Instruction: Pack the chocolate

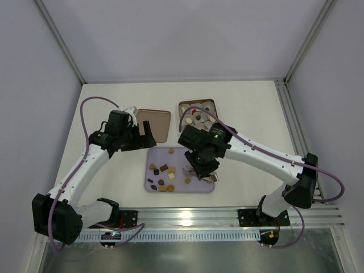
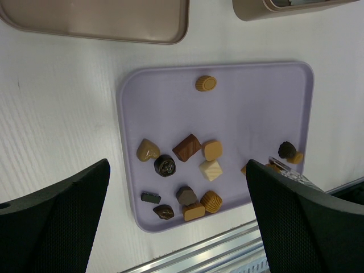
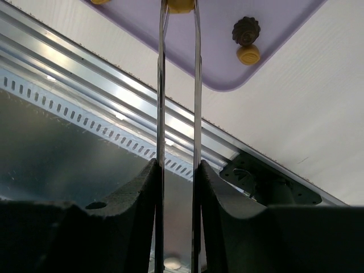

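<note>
Several small chocolate pieces (image 2: 187, 147) in dark brown, caramel and cream lie on a lilac tray (image 2: 250, 102), which also shows in the top view (image 1: 200, 187). My left gripper (image 2: 179, 222) is open and empty, hovering above the tray's far left corner. My right gripper (image 3: 177, 170) is shut on a pair of metal tongs (image 3: 197, 85). The tong blades reach over the tray's edge, with a caramel piece (image 3: 180, 5) between their tips at the frame's top edge. A dark round piece (image 3: 245, 30) and a caramel one (image 3: 248, 54) lie near the tray's corner.
A square gold-brown tin (image 1: 197, 115) with white paper cups stands behind the tray, and its lid (image 1: 156, 123) lies to the left of it. An aluminium rail (image 1: 227, 215) runs along the table's near edge. The right arm (image 1: 261, 153) reaches across the tray's right side.
</note>
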Motion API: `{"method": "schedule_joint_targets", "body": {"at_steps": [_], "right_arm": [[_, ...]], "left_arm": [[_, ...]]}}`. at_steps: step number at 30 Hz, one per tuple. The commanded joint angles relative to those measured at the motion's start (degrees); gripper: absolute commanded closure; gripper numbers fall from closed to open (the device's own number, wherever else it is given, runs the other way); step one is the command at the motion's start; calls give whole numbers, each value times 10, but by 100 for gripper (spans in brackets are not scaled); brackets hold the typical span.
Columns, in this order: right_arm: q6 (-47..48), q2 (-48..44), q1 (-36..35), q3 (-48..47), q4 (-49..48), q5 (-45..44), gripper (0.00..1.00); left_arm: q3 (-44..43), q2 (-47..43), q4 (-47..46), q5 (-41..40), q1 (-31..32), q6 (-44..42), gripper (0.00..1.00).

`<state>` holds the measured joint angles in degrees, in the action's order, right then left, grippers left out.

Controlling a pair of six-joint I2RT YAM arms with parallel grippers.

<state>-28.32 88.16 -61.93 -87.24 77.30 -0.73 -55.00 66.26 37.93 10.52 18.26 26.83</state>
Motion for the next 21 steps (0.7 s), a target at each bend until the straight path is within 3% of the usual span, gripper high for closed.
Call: {"method": "schedule_joint_targets", "body": {"at_steps": [1, 21], "right_arm": [[17, 2, 22, -40, 36, -26, 65], [145, 129, 256, -250, -29, -59, 65]], "left_arm": [[-2, -3, -12, -2, 1, 2, 0], [-5, 8, -11, -10, 2, -1, 0]]}}
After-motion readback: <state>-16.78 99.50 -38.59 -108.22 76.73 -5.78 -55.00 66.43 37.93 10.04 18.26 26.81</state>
